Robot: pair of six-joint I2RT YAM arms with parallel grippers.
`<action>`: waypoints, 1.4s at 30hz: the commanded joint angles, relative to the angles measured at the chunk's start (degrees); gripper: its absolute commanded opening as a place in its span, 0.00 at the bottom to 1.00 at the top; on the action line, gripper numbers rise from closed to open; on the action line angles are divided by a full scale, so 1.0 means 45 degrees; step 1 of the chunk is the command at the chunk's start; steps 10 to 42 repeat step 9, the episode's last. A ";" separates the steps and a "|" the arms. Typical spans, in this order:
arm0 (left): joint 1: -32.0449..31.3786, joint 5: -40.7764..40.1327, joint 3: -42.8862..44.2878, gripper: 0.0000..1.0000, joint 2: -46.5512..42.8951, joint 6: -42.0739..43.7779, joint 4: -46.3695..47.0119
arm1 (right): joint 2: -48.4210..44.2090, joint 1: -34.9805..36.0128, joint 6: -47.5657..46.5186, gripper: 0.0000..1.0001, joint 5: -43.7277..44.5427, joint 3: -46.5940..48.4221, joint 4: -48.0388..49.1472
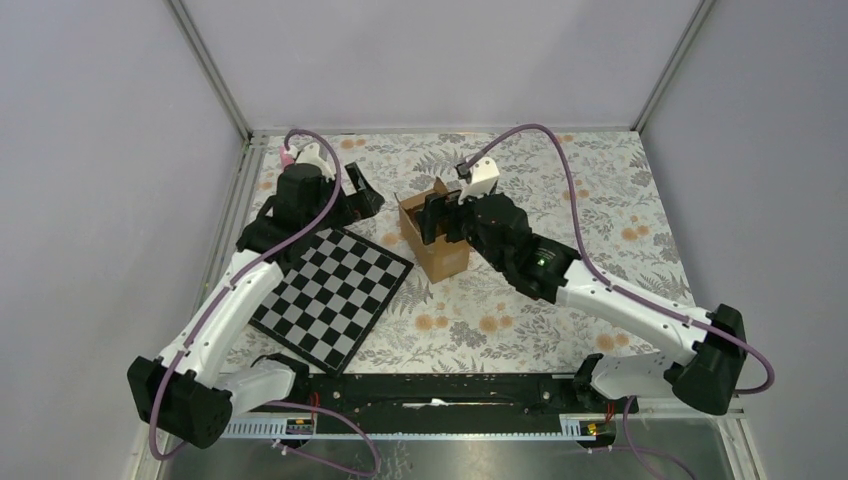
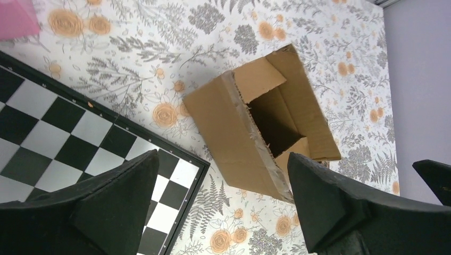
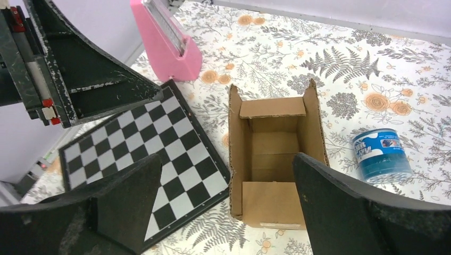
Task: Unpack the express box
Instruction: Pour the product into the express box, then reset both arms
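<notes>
Floral-patterned surface (image 1: 560, 310) carries the express box (image 1: 443, 262) near its centre, upright with its flaps raised and top open. The chessboard (image 1: 335, 295) lies just beside it at 8 o'clock. The right tool (image 3: 227, 159) hangs over the opening, spread wide and gripping nothing. The left tool (image 2: 223, 154), at the box's 10 o'clock, is equally wide and empty. A blue can (image 3: 382, 155) stands near the box.

White arm links (image 1: 625, 305), black joints (image 1: 715, 360), purple cables (image 1: 527, 127) (matte black fingers (image 3: 367, 212)).

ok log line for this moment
express box: open, upright; blue can: beside box; left fingers: open; right fingers: open over box
</notes>
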 commanded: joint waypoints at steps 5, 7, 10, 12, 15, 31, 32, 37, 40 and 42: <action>-0.0025 -0.0728 0.0898 0.99 -0.0754 0.1013 -0.0070 | -0.0809 -0.0261 0.1391 1.00 -0.0448 0.0193 -0.0576; -0.0027 -0.0723 0.0875 0.99 -0.0818 0.1058 -0.0087 | -0.0868 -0.0263 0.1428 1.00 -0.0466 0.0193 -0.0580; -0.0022 -0.0671 0.0906 0.99 -0.0819 0.1181 -0.0087 | -0.0910 -0.0261 0.1445 0.99 -0.0416 0.0253 -0.0785; -0.0022 -0.0671 0.0906 0.99 -0.0819 0.1181 -0.0087 | -0.0910 -0.0261 0.1445 0.99 -0.0416 0.0253 -0.0785; -0.0022 -0.0671 0.0906 0.99 -0.0819 0.1181 -0.0087 | -0.0910 -0.0261 0.1445 0.99 -0.0416 0.0253 -0.0785; -0.0022 -0.0671 0.0906 0.99 -0.0819 0.1181 -0.0087 | -0.0910 -0.0261 0.1445 0.99 -0.0416 0.0253 -0.0785; -0.0022 -0.0671 0.0906 0.99 -0.0819 0.1181 -0.0087 | -0.0910 -0.0261 0.1445 0.99 -0.0416 0.0253 -0.0785; -0.0022 -0.0671 0.0906 0.99 -0.0819 0.1181 -0.0087 | -0.0910 -0.0261 0.1445 0.99 -0.0416 0.0253 -0.0785; -0.0022 -0.0671 0.0906 0.99 -0.0819 0.1181 -0.0087 | -0.0910 -0.0261 0.1445 0.99 -0.0416 0.0253 -0.0785; -0.0022 -0.0671 0.0906 0.99 -0.0819 0.1181 -0.0087 | -0.0910 -0.0261 0.1445 0.99 -0.0416 0.0253 -0.0785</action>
